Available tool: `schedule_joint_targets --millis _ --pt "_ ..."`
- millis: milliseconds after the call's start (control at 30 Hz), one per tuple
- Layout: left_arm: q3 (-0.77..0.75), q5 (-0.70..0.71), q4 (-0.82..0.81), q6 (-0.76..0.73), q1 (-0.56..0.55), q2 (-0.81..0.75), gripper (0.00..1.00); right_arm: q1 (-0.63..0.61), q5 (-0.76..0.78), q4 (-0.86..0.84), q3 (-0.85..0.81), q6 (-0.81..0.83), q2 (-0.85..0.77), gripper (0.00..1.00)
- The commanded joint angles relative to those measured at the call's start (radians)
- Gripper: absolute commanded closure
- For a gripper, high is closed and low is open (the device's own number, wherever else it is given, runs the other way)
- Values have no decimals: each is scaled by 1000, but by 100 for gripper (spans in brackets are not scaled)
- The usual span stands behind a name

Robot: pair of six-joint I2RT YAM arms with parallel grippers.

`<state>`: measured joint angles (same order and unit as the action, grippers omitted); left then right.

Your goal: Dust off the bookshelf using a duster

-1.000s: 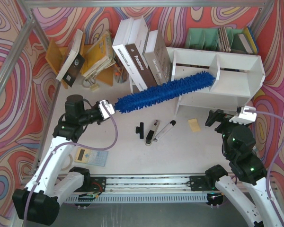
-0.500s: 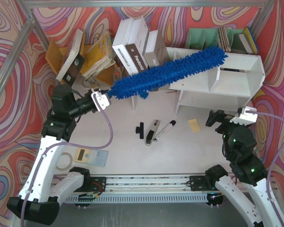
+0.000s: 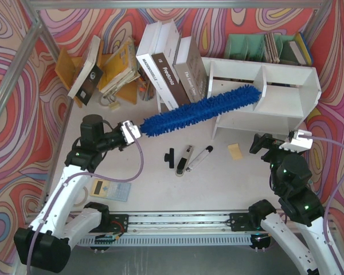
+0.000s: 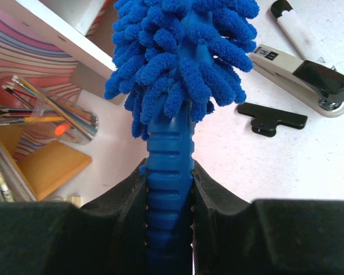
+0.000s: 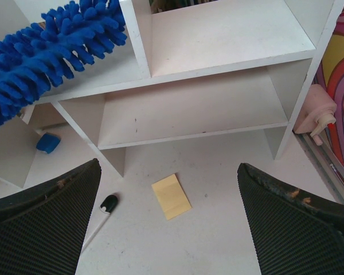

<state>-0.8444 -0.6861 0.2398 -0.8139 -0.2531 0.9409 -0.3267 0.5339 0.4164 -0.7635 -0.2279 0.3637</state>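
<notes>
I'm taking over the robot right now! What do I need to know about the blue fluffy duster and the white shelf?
Left gripper: shut on the duster handle.
Right gripper: open, empty, hanging in front of the bookshelf.
Duster: fluffy end lies in the left cubby, tip near the middle divider.
Done: duster picked up and brought onto the shelf. The pictures don't show how much is wiped.
Left: probably the right cubby and lower shelf.

White table [image 3: 229, 183], bookshelf [image 3: 292, 74], stapler [image 3: 185, 158], yellow note [image 3: 235, 151], calculator [image 3: 110, 189], black clip [image 3: 169, 157]
</notes>
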Motion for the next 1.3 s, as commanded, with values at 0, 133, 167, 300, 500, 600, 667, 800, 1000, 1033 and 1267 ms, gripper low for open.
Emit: schedule_joint_targets --millis 0,133,167,300,500,600,667,800,1000,1033,1267 --pt "46 16 -106 55 -24 -46 100 3 6 -32 7 12 -5 10" --pt "13 14 -99 91 -31 -60 100 4 9 -33 8 12 -5 10" --pt "-10 10 -100 118 -32 -62 100 3 7 -33 7 12 -5 10" --pt "-98 -43 -107 269 -32 -66 100 4 8 -35 9 14 -5 10" --pt "-174 -3 -128 444 -35 -100 100 3 8 -37 10 14 -6 10" --pt "-182 30 -156 538 -39 -144 100 3 6 -40 11 15 -5 10" --pt "-189 65 -173 601 -43 -172 100 3 5 -41 12 15 -1 10" --pt "-246 169 -151 773 -46 -181 100 3 2 -40 10 15 5 10" --pt "-392 307 -32 976 -46 -141 100 3 5 -36 9 13 9 10" --pt "-403 343 -26 1004 -46 -147 100 3 5 -36 9 13 9 10" --pt "-500 578 130 1132 -46 -135 100 3 0 -35 9 13 13 10"
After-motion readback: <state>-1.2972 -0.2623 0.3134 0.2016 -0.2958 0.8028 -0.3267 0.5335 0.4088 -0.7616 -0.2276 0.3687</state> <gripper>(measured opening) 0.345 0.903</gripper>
